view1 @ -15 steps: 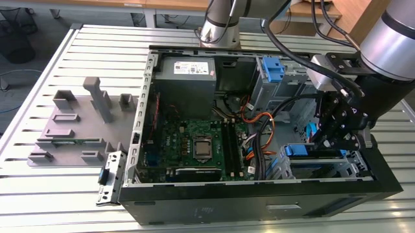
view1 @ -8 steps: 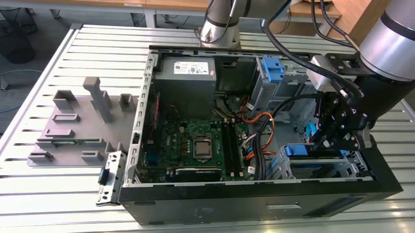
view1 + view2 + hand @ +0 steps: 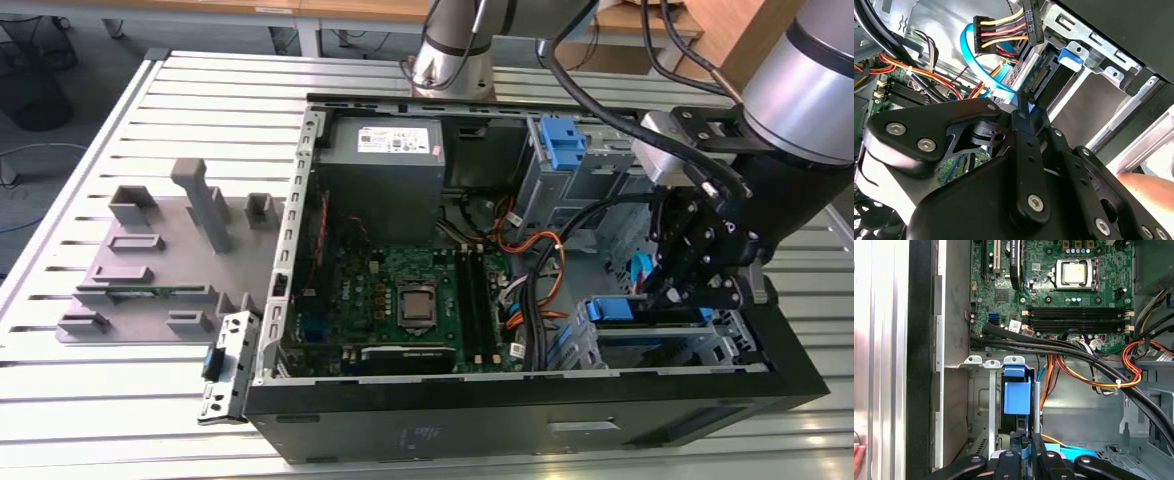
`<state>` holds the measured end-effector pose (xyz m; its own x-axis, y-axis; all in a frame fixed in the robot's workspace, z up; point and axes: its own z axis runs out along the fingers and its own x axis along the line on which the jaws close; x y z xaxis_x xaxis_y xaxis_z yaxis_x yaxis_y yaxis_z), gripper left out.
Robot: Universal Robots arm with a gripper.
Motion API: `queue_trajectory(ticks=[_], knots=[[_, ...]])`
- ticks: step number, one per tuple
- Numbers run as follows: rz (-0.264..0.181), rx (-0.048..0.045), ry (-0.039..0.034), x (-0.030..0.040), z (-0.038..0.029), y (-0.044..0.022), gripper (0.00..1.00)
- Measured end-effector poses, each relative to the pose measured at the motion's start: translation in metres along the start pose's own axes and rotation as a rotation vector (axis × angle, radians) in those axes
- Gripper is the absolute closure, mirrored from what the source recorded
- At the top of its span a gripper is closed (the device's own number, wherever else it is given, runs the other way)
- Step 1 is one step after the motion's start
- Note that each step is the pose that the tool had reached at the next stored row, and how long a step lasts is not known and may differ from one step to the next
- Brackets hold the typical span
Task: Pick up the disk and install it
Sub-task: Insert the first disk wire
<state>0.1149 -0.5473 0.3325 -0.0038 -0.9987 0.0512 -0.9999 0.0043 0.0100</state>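
Observation:
The disk (image 3: pixel 1017 396), with its blue plastic carrier, stands edge-on in a slot of the grey drive cage (image 3: pixel 979 405) at the case's front corner. In the exterior view the disk (image 3: pixel 611 310) shows as a blue block in the cage (image 3: pixel 727 330) on the exterior view's right. My black gripper (image 3: pixel 667 300) hangs right over it. In the first wrist view my gripper (image 3: pixel 1025 440) has its fingers close together on the disk's near edge. In the second wrist view my gripper (image 3: pixel 1024 107) reaches the disk's connector end (image 3: pixel 1041 82), next to a blue tab (image 3: pixel 1070 55).
Power and data cables (image 3: pixel 1089 365) run across the case beside the cage; a loose power plug (image 3: pixel 1004 30) hangs near the disk. The motherboard (image 3: pixel 400 290), a grey power-supply box (image 3: pixel 387 150) and a second cage with a blue latch (image 3: pixel 563 140) sit nearby. A person's finger (image 3: pixel 1149 187) is beside the case.

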Motion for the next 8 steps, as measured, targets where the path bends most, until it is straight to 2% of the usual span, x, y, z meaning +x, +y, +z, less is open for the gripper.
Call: queue_trajectory(ticks=[8], knots=[[0.000,0.0000,0.0001,0.0008,-0.0145,0.0001,0.76]])
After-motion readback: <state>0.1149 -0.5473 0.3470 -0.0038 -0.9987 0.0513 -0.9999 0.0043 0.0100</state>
